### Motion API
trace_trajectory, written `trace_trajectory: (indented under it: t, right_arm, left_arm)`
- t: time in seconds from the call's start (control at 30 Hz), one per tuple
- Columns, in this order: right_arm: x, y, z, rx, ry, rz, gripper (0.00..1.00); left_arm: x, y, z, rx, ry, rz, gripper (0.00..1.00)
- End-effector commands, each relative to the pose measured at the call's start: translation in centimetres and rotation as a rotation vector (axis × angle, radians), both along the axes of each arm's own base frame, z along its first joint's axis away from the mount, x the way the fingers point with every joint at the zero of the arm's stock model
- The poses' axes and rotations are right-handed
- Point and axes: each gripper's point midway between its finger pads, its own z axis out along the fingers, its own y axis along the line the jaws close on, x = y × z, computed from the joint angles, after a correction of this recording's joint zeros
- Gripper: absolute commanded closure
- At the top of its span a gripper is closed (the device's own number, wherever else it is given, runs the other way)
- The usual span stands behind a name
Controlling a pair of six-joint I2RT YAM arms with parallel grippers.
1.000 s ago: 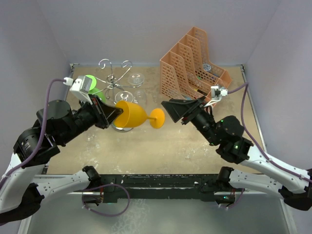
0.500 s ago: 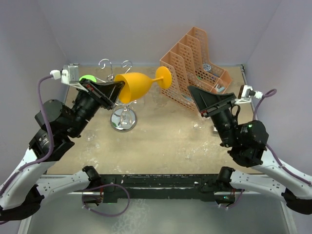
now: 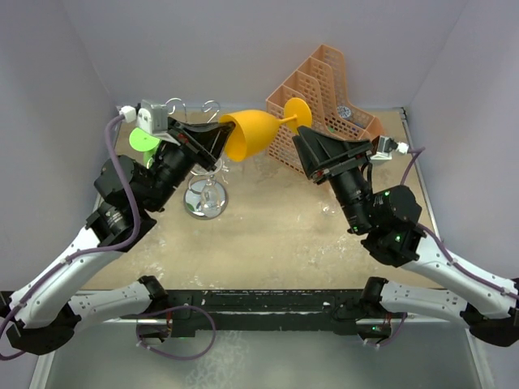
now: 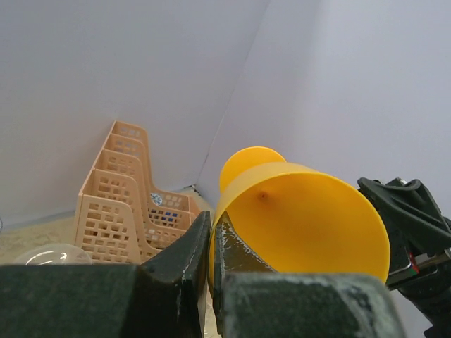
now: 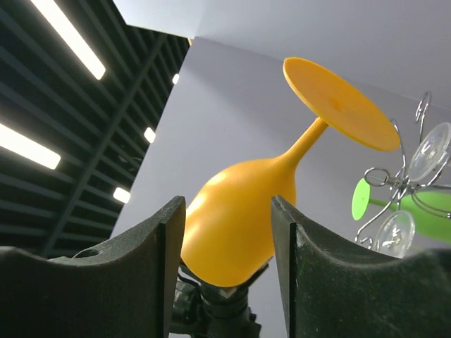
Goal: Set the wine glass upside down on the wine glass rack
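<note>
My left gripper [image 3: 220, 139] is shut on the rim of the orange wine glass [image 3: 258, 133] and holds it high in the air, foot [image 3: 297, 112] tilted up and to the right. In the left wrist view one finger is inside the bowl [image 4: 303, 218] and one outside, with the gripper [image 4: 210, 239] pinching the rim. My right gripper [image 3: 302, 152] is open just right of the bowl; in its wrist view the bowl [image 5: 236, 225] shows between the spread fingers [image 5: 229, 260] without touching them. The silver wire rack [image 3: 204, 198] stands below and to the left, and also shows in the right wrist view [image 5: 394, 184].
A green glass [image 3: 143, 138] and clear glasses [image 3: 203, 162] hang on the rack. An orange mesh file organiser [image 3: 328, 97] stands at the back right, right behind the glass's foot. Grey walls close in the table on three sides.
My left arm has lifted the orange glass up and back, tipping its foot upward. My right gripper pulled away to the right, then swung back in beside the bowl.
</note>
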Motion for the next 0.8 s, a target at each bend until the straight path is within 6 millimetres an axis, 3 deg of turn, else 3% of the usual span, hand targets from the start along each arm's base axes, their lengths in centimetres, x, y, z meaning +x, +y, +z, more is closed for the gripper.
trace_trajectory:
  t: [0.0, 0.27, 0.43, 0.67, 0.77]
  right_arm:
    - [0.1, -1.9, 2.8, 0.187, 0.024, -0.021, 0.48]
    - [1.3, -0.4, 1.8, 0.187, 0.12, -0.008, 0.48]
    - [1.9, -0.1, 2.7, 0.194, 0.078, -0.041, 0.57]
    - [2.0, -0.3, 4.2, 0.239, 0.029, -0.055, 0.6]
    - [2.0, 0.1, 4.1, 0.246, 0.028, -0.043, 0.67]
  left_arm:
    - [-1.8, 0.7, 3.3, -0.06, -0.142, -0.038, 1.0]
    - [-2.9, 0.9, 3.5, -0.067, -0.183, -0.071, 1.0]
    - [-4.4, 0.1, 3.3, -0.018, -0.238, -0.148, 1.0]
    - [-5.9, -0.2, 3.1, 0.013, -0.274, -0.209, 1.0]
    - [-6.2, -0.4, 2.9, 0.021, -0.278, -0.229, 1.0]
